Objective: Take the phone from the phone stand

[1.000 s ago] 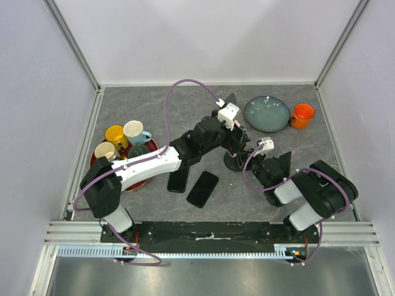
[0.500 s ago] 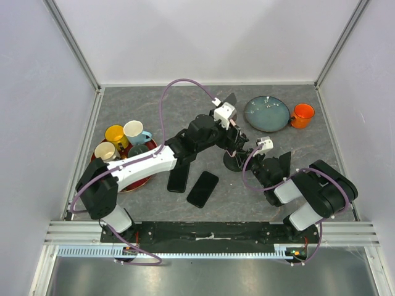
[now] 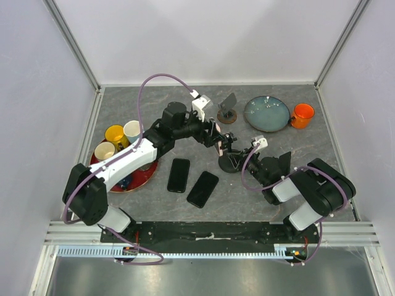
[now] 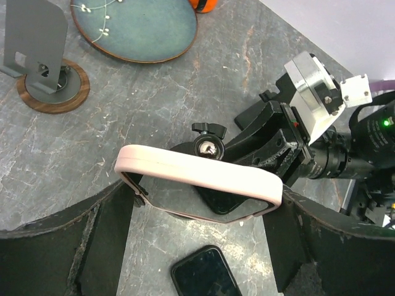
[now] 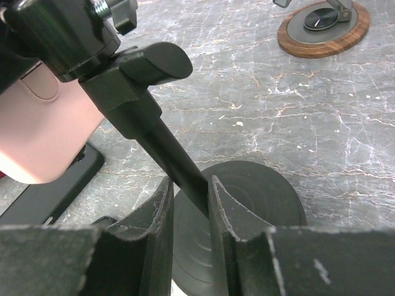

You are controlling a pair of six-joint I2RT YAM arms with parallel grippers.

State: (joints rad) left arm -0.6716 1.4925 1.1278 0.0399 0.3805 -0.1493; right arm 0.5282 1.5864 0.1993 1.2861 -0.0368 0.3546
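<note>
walls [image 3: 203, 37]: plain white, three sides | tabletop [image 3: 123, 102]: grey marbled | corner posts [image 3: 74, 46]: aluminium | light: even

Phone [image 4: 197, 179]: matt pink case; stand [image 5: 176, 168]: matt blk plastic; table [image 5: 278, 117]: grey stone-look.

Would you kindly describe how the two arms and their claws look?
The left arm and right arm have white links and black joints, each trailing a purple cable. The left claw and right claw have broad, dark, scuffed fingers, with a white block at each wrist.

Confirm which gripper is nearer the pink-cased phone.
Left. The left gripper grips the pink-cased phone by its long sides; the right gripper sits lower, clamped on the stand's stem.
</note>
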